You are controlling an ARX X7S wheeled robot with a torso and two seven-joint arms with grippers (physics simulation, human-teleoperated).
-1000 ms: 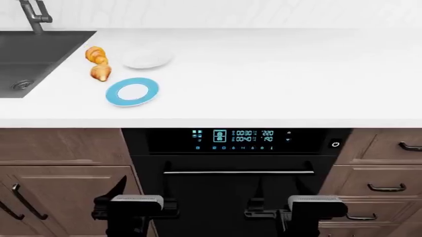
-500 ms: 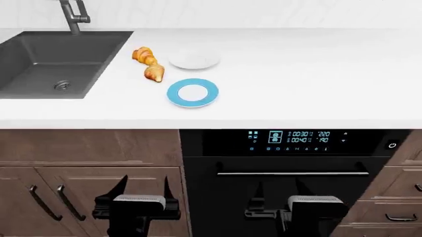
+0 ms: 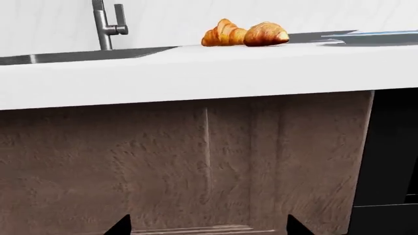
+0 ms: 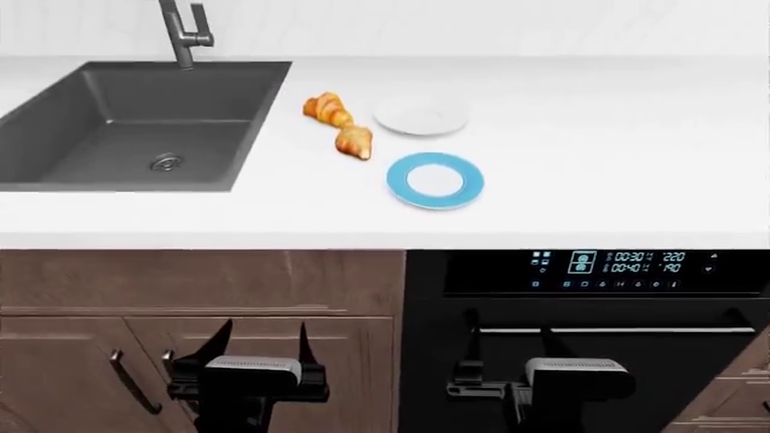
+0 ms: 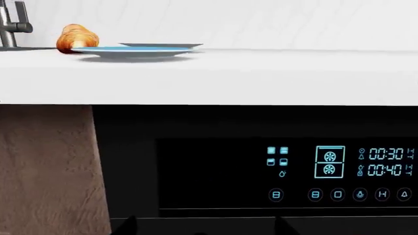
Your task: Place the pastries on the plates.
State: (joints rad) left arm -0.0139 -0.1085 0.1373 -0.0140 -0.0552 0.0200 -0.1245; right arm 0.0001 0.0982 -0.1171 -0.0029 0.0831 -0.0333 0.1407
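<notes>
Shifted right in your head view since earlier: sink [image 4: 132, 122], two croissants [image 4: 338, 124], white plate [image 4: 420, 115] far, blue-rimmed plate [image 4: 435, 180] near. Left gripper [image 4: 259, 347] and right gripper [image 4: 511, 347]: both low, spread wide, empty.

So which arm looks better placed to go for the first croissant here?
Left, probably. The two croissants lie left of both plates, nearer the sink, and the left gripper sits below that side. The right gripper is in front of the oven, farther off. Both hang low and open.
</notes>
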